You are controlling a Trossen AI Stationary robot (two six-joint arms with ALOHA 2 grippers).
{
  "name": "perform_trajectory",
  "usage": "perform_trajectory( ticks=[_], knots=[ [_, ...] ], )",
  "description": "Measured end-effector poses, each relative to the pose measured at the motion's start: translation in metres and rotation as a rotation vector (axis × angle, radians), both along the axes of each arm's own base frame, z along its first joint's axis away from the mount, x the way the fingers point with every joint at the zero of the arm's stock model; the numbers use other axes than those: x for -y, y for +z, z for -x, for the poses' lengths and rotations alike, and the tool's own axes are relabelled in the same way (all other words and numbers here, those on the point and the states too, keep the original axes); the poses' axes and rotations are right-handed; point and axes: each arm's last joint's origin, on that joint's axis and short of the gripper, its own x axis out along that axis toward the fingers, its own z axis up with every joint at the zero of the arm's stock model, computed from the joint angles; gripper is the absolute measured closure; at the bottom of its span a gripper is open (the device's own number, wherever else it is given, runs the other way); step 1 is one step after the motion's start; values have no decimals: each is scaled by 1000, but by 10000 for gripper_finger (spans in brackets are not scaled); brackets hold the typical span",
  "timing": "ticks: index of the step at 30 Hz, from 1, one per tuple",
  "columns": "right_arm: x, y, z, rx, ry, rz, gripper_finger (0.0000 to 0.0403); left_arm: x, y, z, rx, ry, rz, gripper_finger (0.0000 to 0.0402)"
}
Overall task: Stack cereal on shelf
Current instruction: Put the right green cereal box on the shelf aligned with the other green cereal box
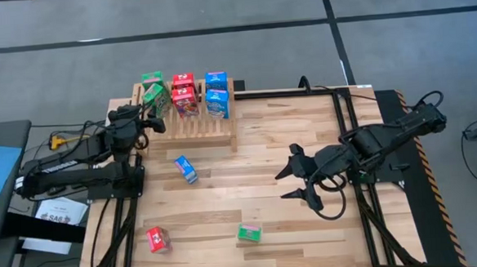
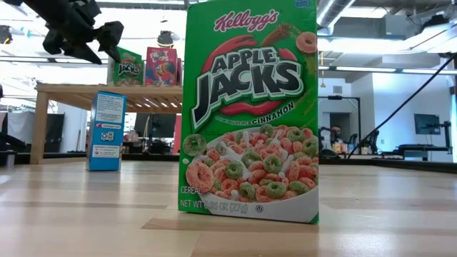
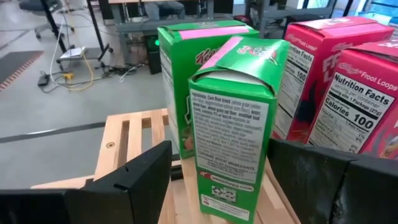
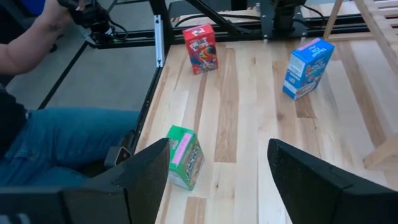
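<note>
The shelf [image 1: 189,120] stands at the table's far edge and carries two green, two red [image 1: 185,91] and two blue [image 1: 216,92] cereal boxes. The nearer green box [image 3: 233,124] stands a little tilted on the slats. My left gripper [image 1: 159,121] is open just in front of it, one finger on either side. A blue box [image 1: 185,169], a red box [image 1: 156,238] and a green box [image 1: 249,232] stand on the tabletop. My right gripper [image 1: 294,181] hangs open above the table's right middle, holding nothing. My left gripper comes level at the nearer green box from the table's left near side. One finger [image 3: 134,180] stands clear of the box with a gap showing. The other finger [image 3: 311,174] lines up with the box's side [image 3: 268,134]; whether it touches, I cannot tell.
A person in jeans [image 4: 50,143] sits off the table's near side. Dark frame rails [image 1: 343,103] run along the table's right part. The green box [image 2: 250,114] fills the middle of the low view.
</note>
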Motion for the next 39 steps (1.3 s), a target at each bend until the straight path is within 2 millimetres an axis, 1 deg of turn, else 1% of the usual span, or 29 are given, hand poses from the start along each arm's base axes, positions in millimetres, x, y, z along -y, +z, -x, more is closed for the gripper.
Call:
perform_trajectory(
  ticks=[4, 8, 10, 15, 28, 32, 39],
  knots=[
    [-3, 0, 2, 1, 15, 1, 106, 0, 0, 0, -11, -4, -2, 147],
    [-4, 0, 2, 1, 20, 1, 106, 0, -1, -1, -5, -46, 15, 147],
    [-4, 0, 2, 0, 20, 2, 106, 1, -3, -1, -28, -56, 29, 147],
    [-4, 0, 2, 1, 19, 1, 106, 1, -11, 3, -64, 10, 60, 147],
    [-4, 0, 2, 1, 18, 1, 106, -3, -11, 9, -110, 155, 10, 147],
    [-4, 0, 2, 1, 18, 0, 106, -6, -11, 9, -111, 156, 22, 147],
    [-4, 0, 2, 0, 17, 0, 106, -4, -10, 10, -90, 123, 28, 147]
  ],
)
